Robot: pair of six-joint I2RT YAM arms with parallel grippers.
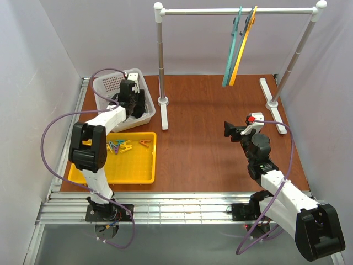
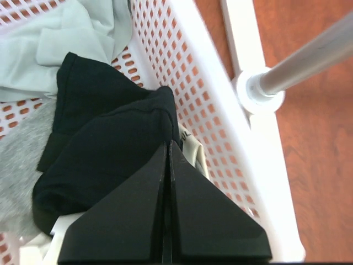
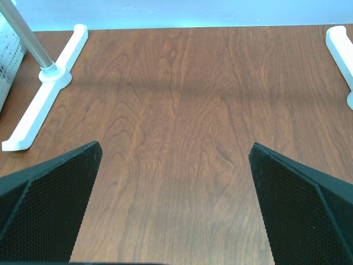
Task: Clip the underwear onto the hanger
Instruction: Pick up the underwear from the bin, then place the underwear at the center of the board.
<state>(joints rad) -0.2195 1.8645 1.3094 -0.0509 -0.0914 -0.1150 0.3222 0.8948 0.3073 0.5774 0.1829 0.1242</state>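
The underwear (image 2: 105,143), soft black fabric, lies crumpled in the white basket (image 2: 220,127) at the tabletop's far left corner, with one fold pinched in my left gripper (image 2: 168,144). The thin teal hanger (image 1: 231,55) hangs by its hook from the rail (image 1: 209,11), toward the far right corner.

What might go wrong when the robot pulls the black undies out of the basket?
The left pincer is shut with its tips at the underwear, but I cannot tell if fabric is pinched; it may slip off. The grey cloth lies against it and might get dragged out too. Later, the teal hanger hangs right beside a yellow hanger, so the wrong one might get grabbed.
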